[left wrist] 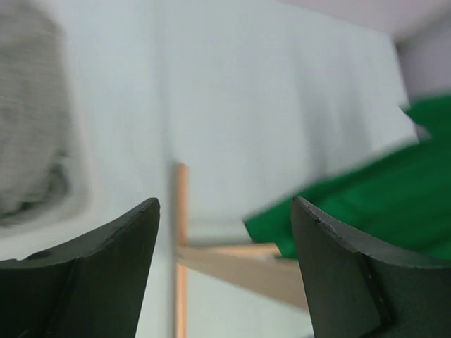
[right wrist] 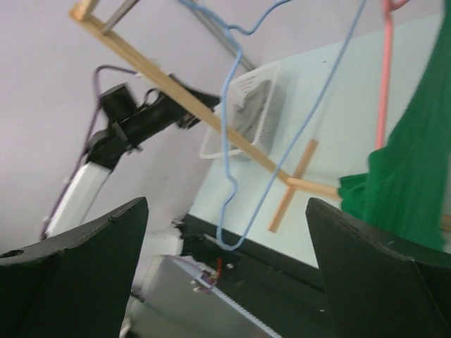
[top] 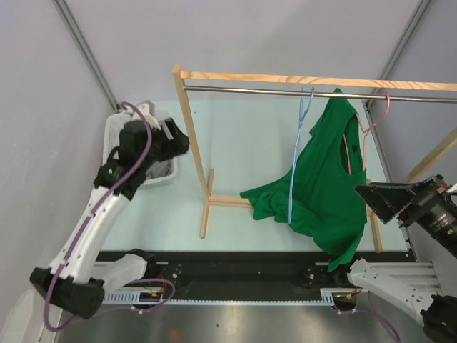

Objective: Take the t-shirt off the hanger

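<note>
Green t-shirt [top: 325, 179] hangs on the pink hanger [top: 369, 125] at the right end of the metal rail [top: 250, 91] of the wooden rack [top: 189, 136]. Its top is up at the rail, and its body drapes down and left so that the lower hem hangs free above the table [top: 243, 143]. An empty blue hanger [top: 303, 114] hangs just left of it, its wire crossing in front of the cloth. From overhead I cannot tell whether both shoulders sit on the pink hanger or only one; the neck opening looks pulled to one side. Left gripper [top: 177, 139] hovers at the far left over the white basket [top: 113, 136], well apart from the shirt, fingers spread with nothing between them. Right gripper [top: 371, 200] sits just right of the shirt's lower half, fingers fully spread, also empty. Handling judgement: the shirt is light, soft and limp, so it will stretch and slide rather than lift as one piece, and a pull on the hem would likely swing the hanger along the rail. Best hold is probably a pinch of doubled fabric at the shoulder or collar beside the hanger arm, drawing it off the arm's end. The thin blue wire is a snag risk for the fingers.
</note>
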Motion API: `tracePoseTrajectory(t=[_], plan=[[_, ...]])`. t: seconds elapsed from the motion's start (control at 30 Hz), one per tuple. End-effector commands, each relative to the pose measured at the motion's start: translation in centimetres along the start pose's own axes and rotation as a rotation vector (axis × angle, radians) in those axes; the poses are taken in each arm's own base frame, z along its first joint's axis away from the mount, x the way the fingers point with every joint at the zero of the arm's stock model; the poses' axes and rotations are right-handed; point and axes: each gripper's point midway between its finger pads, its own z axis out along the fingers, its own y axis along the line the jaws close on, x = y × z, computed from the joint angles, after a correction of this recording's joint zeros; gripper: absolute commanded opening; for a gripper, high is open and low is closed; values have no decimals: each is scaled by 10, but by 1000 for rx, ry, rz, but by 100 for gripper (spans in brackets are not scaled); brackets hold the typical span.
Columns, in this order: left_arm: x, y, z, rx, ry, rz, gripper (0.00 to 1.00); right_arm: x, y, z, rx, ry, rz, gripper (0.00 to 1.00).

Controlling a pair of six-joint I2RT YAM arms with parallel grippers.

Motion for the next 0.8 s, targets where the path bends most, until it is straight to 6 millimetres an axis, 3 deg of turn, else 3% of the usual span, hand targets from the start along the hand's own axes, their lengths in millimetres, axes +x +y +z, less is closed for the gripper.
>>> tracePoseTrajectory(t=[0.0, 0.07, 0.1, 0.17, 0.27, 0.3, 0.4, 0.57, 0.67, 0.77], plan=[[46, -49, -36, 233, 27, 83, 77, -20, -41, 22, 256, -55, -161, 100], [75, -54, -46, 290, 75, 86, 74, -29, -46, 25, 306, -74, -214, 99], [75, -60, -61, 343, 54, 82, 73, -35, -53, 29, 355, -91, -236, 98], [98, -64, -72, 393, 92, 88, 72, -41, -56, 33, 393, -98, -275, 95], [114, -70, -97, 483, 117, 103, 68, -44, -61, 43, 439, -95, -311, 91], [117, -54, -97, 407, 119, 119, 68, -45, -62, 46, 454, -98, -320, 91], [105, -42, -118, 392, 79, 123, 70, -49, -70, 45, 505, -106, -352, 86], [96, -59, -144, 540, 39, 101, 69, -48, -86, 52, 602, -81, -450, 84], [106, -80, -152, 684, 69, 96, 68, -39, -87, 68, 603, -37, -484, 80], [117, -96, -161, 804, 100, 74, 63, -34, -82, 81, 577, -28, -472, 69]])
